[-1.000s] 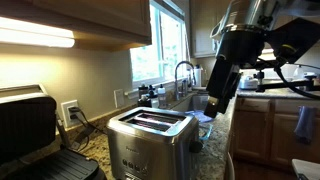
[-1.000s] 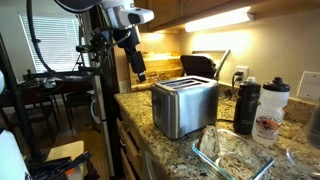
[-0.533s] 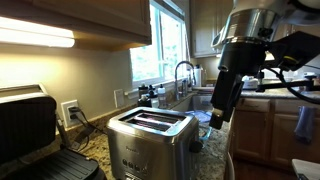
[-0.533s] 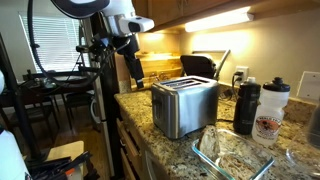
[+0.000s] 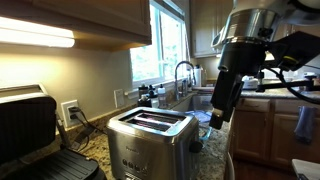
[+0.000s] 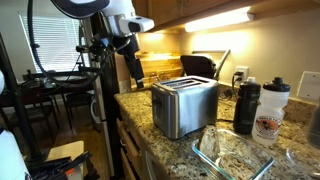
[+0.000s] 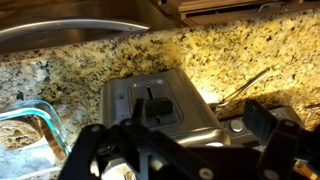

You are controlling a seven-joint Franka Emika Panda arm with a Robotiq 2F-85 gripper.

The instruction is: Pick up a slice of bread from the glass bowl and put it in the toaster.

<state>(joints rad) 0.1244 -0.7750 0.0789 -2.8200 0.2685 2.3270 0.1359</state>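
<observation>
Black and empty, the pincer (image 7: 175, 128) has its fingers (image 7: 262, 122) spread wide with nothing between them, as suits a grasp not yet made. In an exterior view the pincer (image 6: 136, 74) hangs over the open front edge of the kitchen counter (image 6: 140, 108). It is beside the toaster (image 6: 185, 105), apart from it and about level with its top, probably so it can travel along the edge without clipping the steel box. The toaster stands close to that front edge, its two slots facing up to take a slice lowered in edge-first. The glass bowl (image 6: 205, 143) sits past the toaster toward the counter's near corner, apart from it, leaving room to come down from above. In the wrist view a tan patch inside the bowl is probably the slice of bread (image 7: 20, 135), though it is too blurred to be sure. Reaching the bowl looks like the step in hand.
</observation>
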